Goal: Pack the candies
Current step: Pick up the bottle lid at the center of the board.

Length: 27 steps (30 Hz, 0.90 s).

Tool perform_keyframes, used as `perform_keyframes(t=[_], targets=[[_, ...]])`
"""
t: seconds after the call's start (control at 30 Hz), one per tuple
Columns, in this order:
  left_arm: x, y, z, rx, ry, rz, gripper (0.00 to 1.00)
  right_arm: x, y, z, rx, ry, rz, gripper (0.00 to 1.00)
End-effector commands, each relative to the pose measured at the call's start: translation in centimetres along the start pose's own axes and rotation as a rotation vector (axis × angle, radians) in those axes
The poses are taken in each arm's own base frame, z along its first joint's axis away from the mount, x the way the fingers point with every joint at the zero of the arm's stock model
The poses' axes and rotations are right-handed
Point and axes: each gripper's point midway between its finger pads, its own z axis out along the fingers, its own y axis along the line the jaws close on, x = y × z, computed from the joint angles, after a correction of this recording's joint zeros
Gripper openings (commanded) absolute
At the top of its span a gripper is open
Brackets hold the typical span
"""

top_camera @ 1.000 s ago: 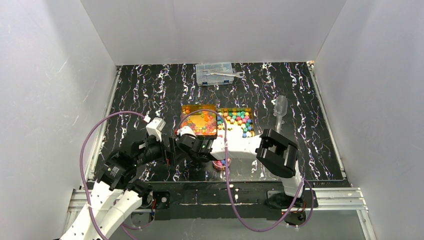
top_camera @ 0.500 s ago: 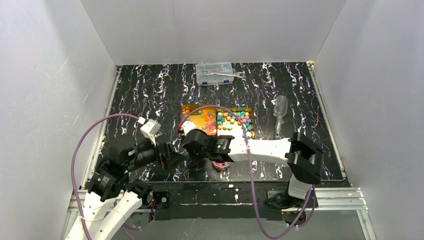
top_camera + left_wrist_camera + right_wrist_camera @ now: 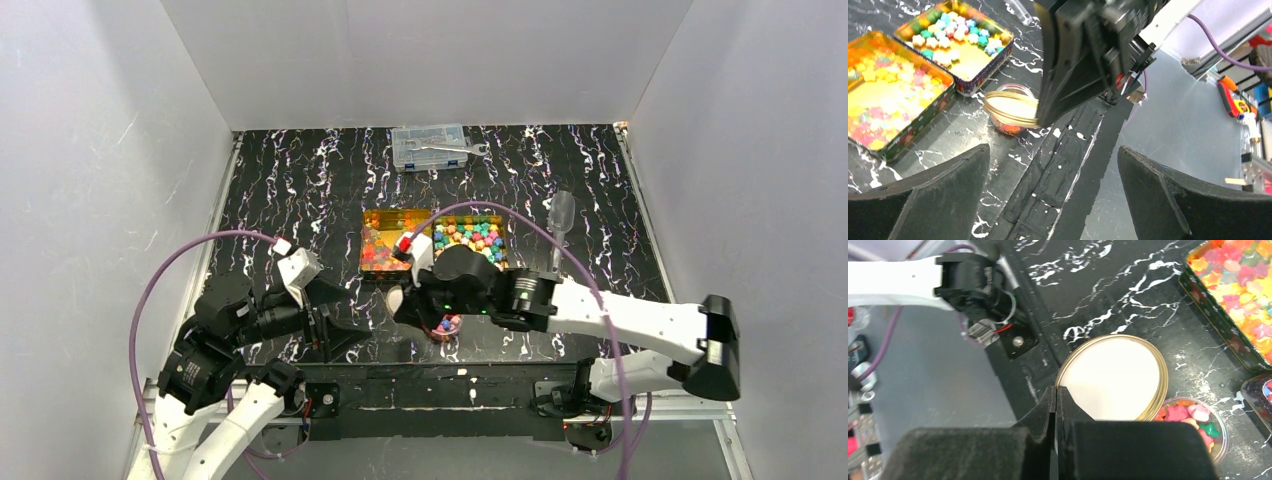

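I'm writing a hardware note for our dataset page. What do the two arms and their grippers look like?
The left arm and right arm both have white links with bulky black joints. Each carries a looping purple cable. The left gripper and right gripper each have two flat, matte black fingers. No markings are readable.

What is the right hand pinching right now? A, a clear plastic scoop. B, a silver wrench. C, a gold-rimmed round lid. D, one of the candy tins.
C: the right hand is shut on the edge of the gold-rimmed round lid, close to the small clear jar of candies.
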Motion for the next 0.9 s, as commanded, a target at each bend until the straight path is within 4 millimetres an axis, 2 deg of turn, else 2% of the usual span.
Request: perform_keyframes(t=[0.0,0.23,0.57,0.6,0.73,0.87], targets=[[-0.7,-1.7,-0.1,0.133,-0.036,0.183,0.98,0.4,2.7,-4.0,-0.155,0.023,-0.048,0.01],[-1.0,-4.1,-0.1,0.326,-0.077,0.384,0.98,1.4,7.0,-8.0,-0.425,0.052,-0.078,0.01],[0.2,-7.4,-0.9,0.624,-0.097,0.512,0.99,2.6,11.5,-10.9,-0.780,0.049,-0.139,0.01],[0.4,-7.8,-1.1,0.658,-0.094,0.513,0.99,2.3,11.9,-11.1,-0.812,0.032,-0.145,0.01],[1.2,-8.8,-1.7,0.759,-0.091,0.527,0.86,1.5,12.9,-12.0,-0.875,-0.001,-0.164,0.01],[1.8,-8.9,-1.8,0.777,-0.088,0.528,0.84,0.0,14.0,-12.6,-0.934,-0.056,-0.156,0.01]])
